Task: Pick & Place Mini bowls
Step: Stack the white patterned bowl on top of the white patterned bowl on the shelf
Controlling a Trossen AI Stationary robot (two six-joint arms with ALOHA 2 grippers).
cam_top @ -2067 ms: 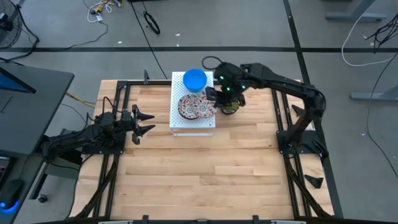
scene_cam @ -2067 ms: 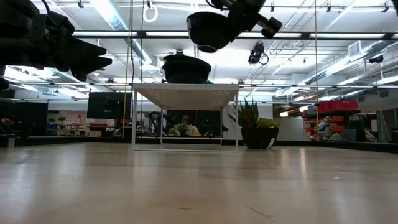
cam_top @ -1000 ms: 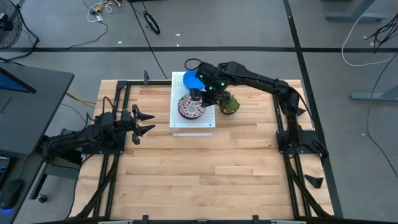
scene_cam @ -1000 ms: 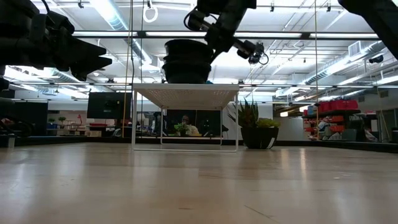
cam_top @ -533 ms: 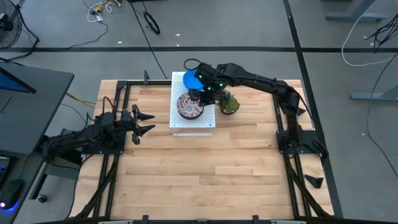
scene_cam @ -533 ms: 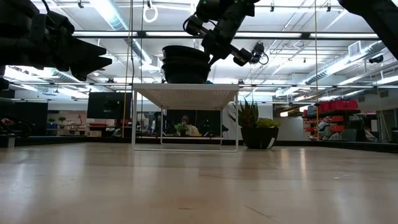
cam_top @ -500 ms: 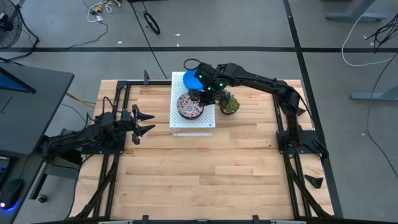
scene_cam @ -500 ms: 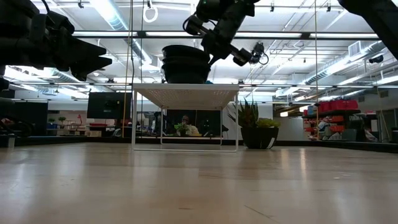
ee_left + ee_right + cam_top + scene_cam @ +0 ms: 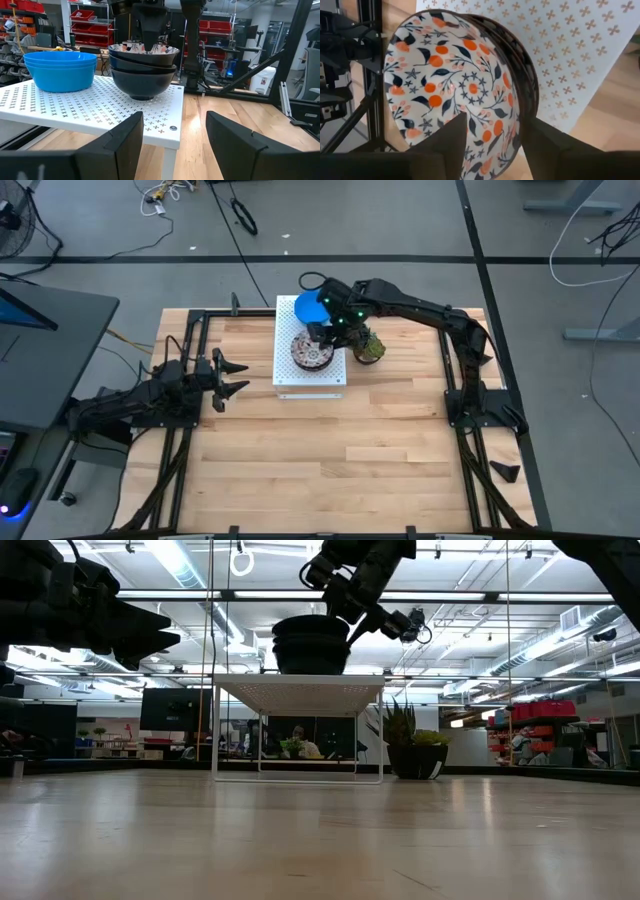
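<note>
Letting go, the right gripper (image 9: pixel 322 338) spread its fingers and left the patterned bowl (image 9: pixel 311 352) nested on the stack at 12 o'clock, so that placement looked done

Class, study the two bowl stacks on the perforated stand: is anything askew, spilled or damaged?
Nothing stands out. The floral bowls sit nested and level on the white perforated stand, beside the neatly nested blue bowls. The right hand hovers just over the floral stack, fingers apart. No spill or crack shows.
</note>
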